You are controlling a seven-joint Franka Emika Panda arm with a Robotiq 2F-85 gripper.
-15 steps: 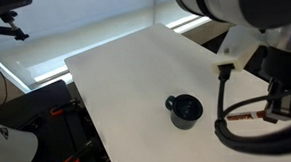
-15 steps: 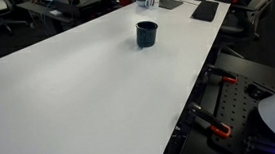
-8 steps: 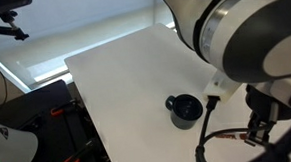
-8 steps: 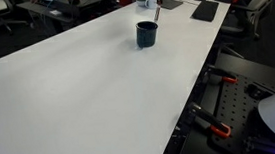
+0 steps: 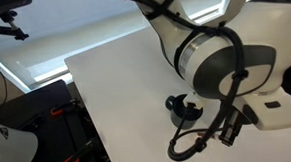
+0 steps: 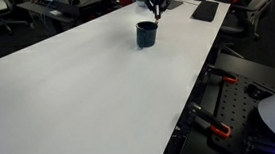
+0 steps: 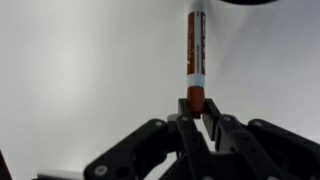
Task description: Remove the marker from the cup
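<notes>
In the wrist view we see the gripper (image 7: 197,108) with its two fingers drawn in close, clamped on one end of the marker (image 7: 196,50). The jaws stand nearly together, with only the pen's width between them. The marker runs straight out from the fingertips toward the top of that picture, in line with the fingers. It has a red-brown body and a pale band just beyond the grip. All of its free length shows against the white table (image 7: 80,70).

In an exterior view the gripper (image 6: 157,7) hangs over the far part of the table (image 6: 69,93), just above the cup (image 6: 147,33) and slightly to its right. The cup sits upright on the table, dark and squat. At this size we cannot make out the marker itself there.

In an exterior view the arm (image 5: 220,62) fills much of the right side. The cup (image 5: 184,110) shows at its left edge, with its stubby handle turned to the left. The gripper shows below the arm, beside the cup, in this view.
</notes>
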